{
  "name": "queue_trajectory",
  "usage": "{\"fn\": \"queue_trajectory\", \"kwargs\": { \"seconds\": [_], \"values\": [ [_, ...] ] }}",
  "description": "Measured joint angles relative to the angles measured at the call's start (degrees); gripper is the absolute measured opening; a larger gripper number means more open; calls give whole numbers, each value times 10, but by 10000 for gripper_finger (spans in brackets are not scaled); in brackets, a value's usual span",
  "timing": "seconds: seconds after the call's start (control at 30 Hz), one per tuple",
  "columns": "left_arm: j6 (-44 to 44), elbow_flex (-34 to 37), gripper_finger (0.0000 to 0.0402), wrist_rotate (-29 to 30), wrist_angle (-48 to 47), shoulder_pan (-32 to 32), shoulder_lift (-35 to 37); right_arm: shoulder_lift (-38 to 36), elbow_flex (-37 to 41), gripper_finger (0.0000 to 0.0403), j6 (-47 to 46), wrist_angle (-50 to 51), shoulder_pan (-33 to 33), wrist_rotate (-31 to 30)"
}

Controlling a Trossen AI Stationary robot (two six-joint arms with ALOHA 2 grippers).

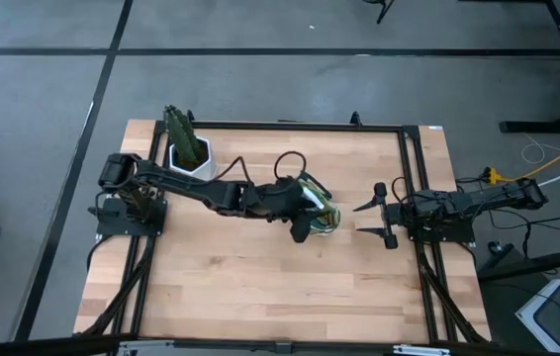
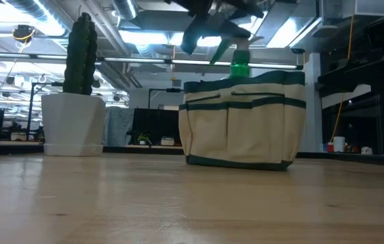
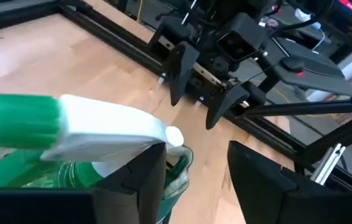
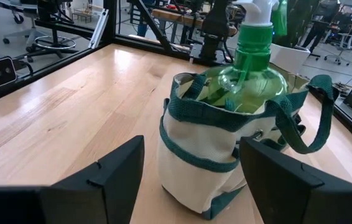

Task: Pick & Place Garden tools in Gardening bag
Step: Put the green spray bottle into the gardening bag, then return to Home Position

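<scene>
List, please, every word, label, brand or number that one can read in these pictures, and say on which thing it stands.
None can be read.
Gardening bag: plain fabric, no print shows.
Green spray bottle in the bag: no label shows.
White plant pot: blank.
Left gripper and right gripper: no markings show.

- The gardening bag (image 4: 207,162), a soft tan tote with dark green trim, pockets and looped handles, stands upright near the middle of the wooden table.
- A bright green spray bottle (image 4: 250,78), translucent and round-bodied, stands upright inside the bag; its green collar and white trigger head (image 3: 101,127) rise above the rim.
</scene>
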State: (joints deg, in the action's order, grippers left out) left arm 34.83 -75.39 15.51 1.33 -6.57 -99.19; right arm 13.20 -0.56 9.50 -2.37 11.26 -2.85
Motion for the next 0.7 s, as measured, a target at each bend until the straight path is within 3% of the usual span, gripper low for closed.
{"fn": "queue_trajectory", "kwargs": {
  "seconds": [0.2, 0.43, 0.57, 0.7],
  "values": [
    [79, 0, 181, -32, -62, 13, 3, 0, 0, 265, 0, 0, 0, 0],
    [211, 0, 182, -143, -166, 25, 3, 0, 0, 265, 0, 0, 0, 0],
    [206, 0, 182, -211, -153, 27, 3, 0, 0, 265, 0, 0, 0, 0],
    [148, 0, 182, -248, -93, 25, 3, 0, 0, 265, 0, 0, 0, 0]
  ]
}}
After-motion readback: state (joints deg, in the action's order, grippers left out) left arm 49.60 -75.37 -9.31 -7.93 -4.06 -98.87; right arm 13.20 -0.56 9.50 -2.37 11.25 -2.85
